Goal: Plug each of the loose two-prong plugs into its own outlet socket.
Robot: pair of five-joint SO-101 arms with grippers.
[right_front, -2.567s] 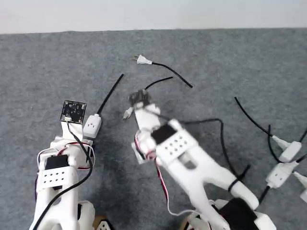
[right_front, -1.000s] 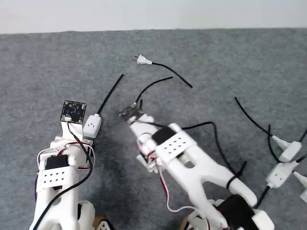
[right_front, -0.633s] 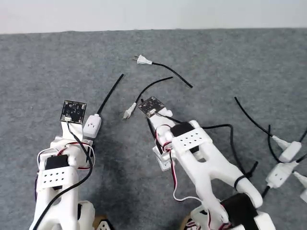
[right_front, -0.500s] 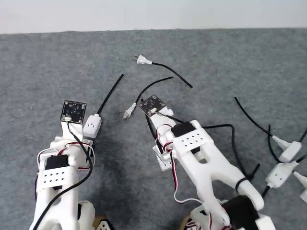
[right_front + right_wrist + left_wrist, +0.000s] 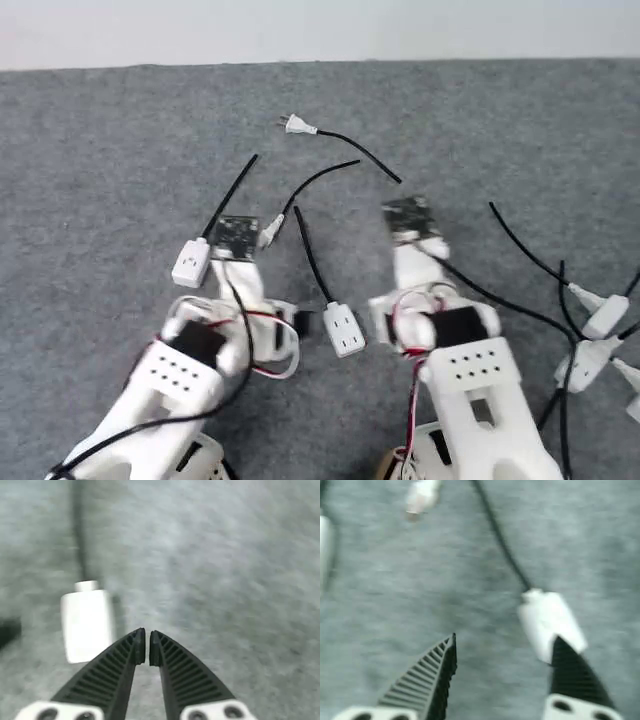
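At the left of the desk (image 5: 100,150) lies a white socket (image 5: 190,263), a loose plug (image 5: 268,232) just right of it. Our left hand (image 5: 505,640) gapes wide and empty beside the middle socket (image 5: 343,330); right of that socket we see the right hand (image 5: 145,634) pinched closed on nothing, a second plug (image 5: 293,124) far behind.

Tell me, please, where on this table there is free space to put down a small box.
Free: the carpet left of the white socket, and the far strip to the right of the top plug's cable. Crowded: the middle, with a loose plug, a second socket and their cables; also the right edge, where sockets cluster.
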